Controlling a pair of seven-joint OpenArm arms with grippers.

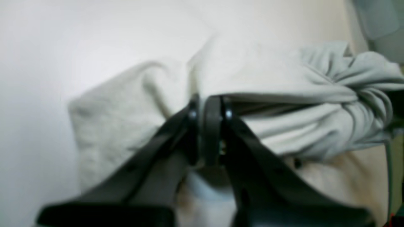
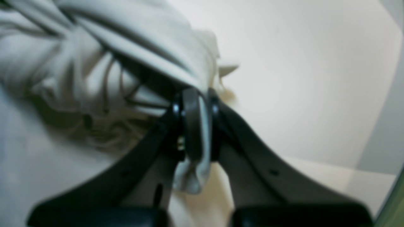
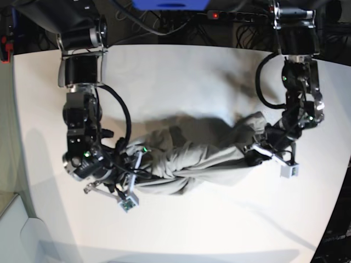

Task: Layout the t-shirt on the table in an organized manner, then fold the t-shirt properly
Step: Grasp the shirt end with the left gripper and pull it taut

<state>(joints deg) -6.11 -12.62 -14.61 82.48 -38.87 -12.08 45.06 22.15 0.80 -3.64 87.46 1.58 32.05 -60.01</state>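
Note:
The light grey-beige t-shirt (image 3: pixel 192 159) is bunched and twisted into a rope-like bundle, stretched across the middle of the white table (image 3: pixel 181 76) between my two grippers. On the right of the base view, my left gripper (image 3: pixel 256 153) is shut on one end of it. The left wrist view shows the black fingers pinched on a fold of t-shirt (image 1: pixel 284 82) at the left gripper (image 1: pixel 208 108). On the left of the base view, my right gripper (image 3: pixel 130 164) is shut on the other end. In the right wrist view, t-shirt (image 2: pixel 94 63) cloth pokes out between the closed fingers of the right gripper (image 2: pixel 195 108).
A power strip with a red light (image 3: pixel 236 15) and loose cables lie along the table's back edge. Both arm bases stand at the back corners. The table's rounded edge (image 3: pixel 340 181) runs close behind the left arm. Bare white tabletop (image 2: pixel 300 78) surrounds the shirt.

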